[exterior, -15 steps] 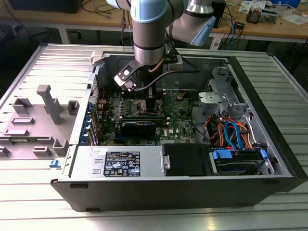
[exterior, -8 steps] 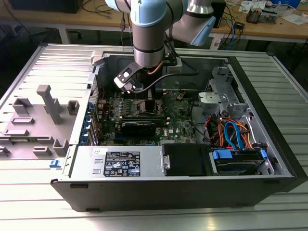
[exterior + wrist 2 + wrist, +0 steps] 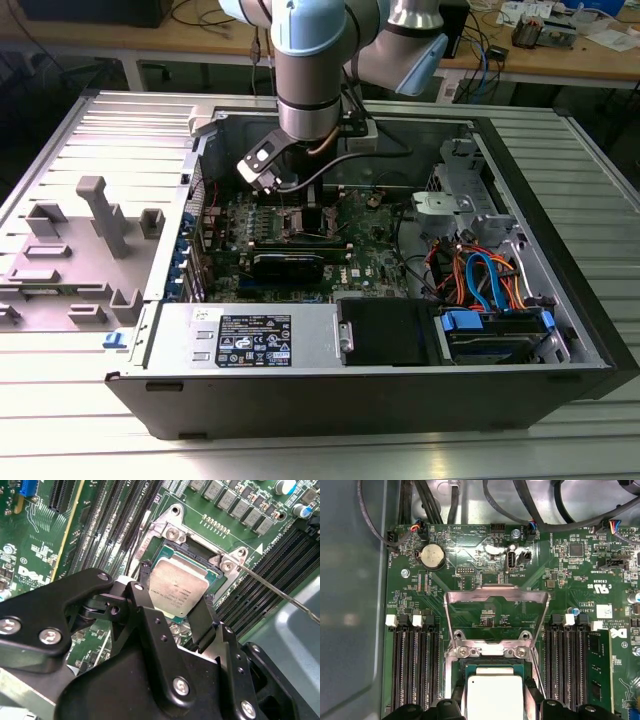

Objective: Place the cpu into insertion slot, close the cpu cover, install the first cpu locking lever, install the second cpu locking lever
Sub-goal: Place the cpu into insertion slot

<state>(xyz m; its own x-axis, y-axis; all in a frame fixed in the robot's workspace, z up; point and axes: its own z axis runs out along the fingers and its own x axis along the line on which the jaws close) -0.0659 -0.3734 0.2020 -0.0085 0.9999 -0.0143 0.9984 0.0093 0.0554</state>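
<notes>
In both wrist views the cpu (image 3: 180, 590) (image 3: 492, 700), a flat silver-topped square on a green base, lies over the insertion slot (image 3: 492, 652). My gripper (image 3: 176, 587) (image 3: 495, 694) is shut on the cpu, one black finger (image 3: 145, 575) against each opposite side. The cpu cover (image 3: 470, 596), a silver frame plate with a large window, stands flipped up on the slot's far side. A thin metal locking lever (image 3: 280, 592) sticks out free beside the slot. In the exterior view the arm (image 3: 310, 90) reaches down into the open computer case over the green motherboard (image 3: 375, 255).
Black memory slots (image 3: 415, 670) flank the socket, with one green memory stick (image 3: 597, 665) fitted. Cables (image 3: 435, 500) run along the board's edge. The case holds a power supply (image 3: 260, 335) and a drive bay with orange and blue cables (image 3: 480, 280). A grey fixture (image 3: 90, 240) lies outside the case.
</notes>
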